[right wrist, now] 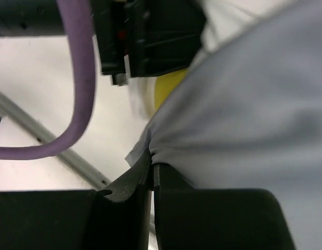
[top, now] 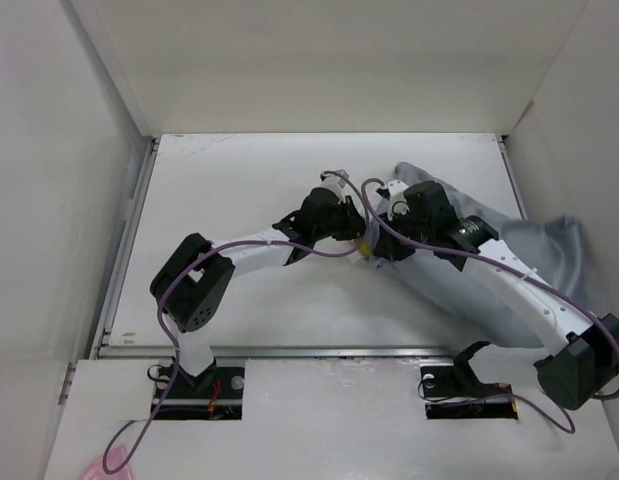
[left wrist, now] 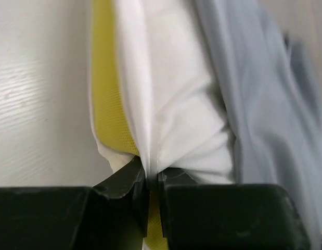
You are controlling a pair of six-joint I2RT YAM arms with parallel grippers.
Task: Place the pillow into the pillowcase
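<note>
1. Cloth is caught in both pincers. The left pincer point(left wrist: 153, 179) is pressed together on a fold of the pillow point(left wrist: 171, 104), with only thin white fabric between its two dark jaws.
2. Above that pinch the pillow rises as smooth white cloth, gathered into soft creases that fan out from the jaws. A yellow edge strip point(left wrist: 106, 94) of fine woven mesh runs up its side, just left of the grip.
3. Right of the left pincer the pillowcase point(left wrist: 265, 114) lies against the pillow. It is a pale grey, matte fabric in long loose wrinkles, touching the white cloth along one line.
4. The right pincer point(right wrist: 152, 166) is clamped on an edge of the pillowcase. Grey cloth puckers at the jaw tips and spreads up and to the right of them as a broad, softly folded sheet.
5. Up and just right of the right pincer's grip is a blurred yellow patch, probably the pillow's strip, below a black housing point(right wrist: 150, 36). A glossy purple cable point(right wrist: 80, 78) loops at the far left.
6. From above, both pincers meet at one end of the pillowcase. It stretches away behind the right pincer as a wrinkled grey rectangle on the white, faintly grained table point(top: 239, 180).
</note>
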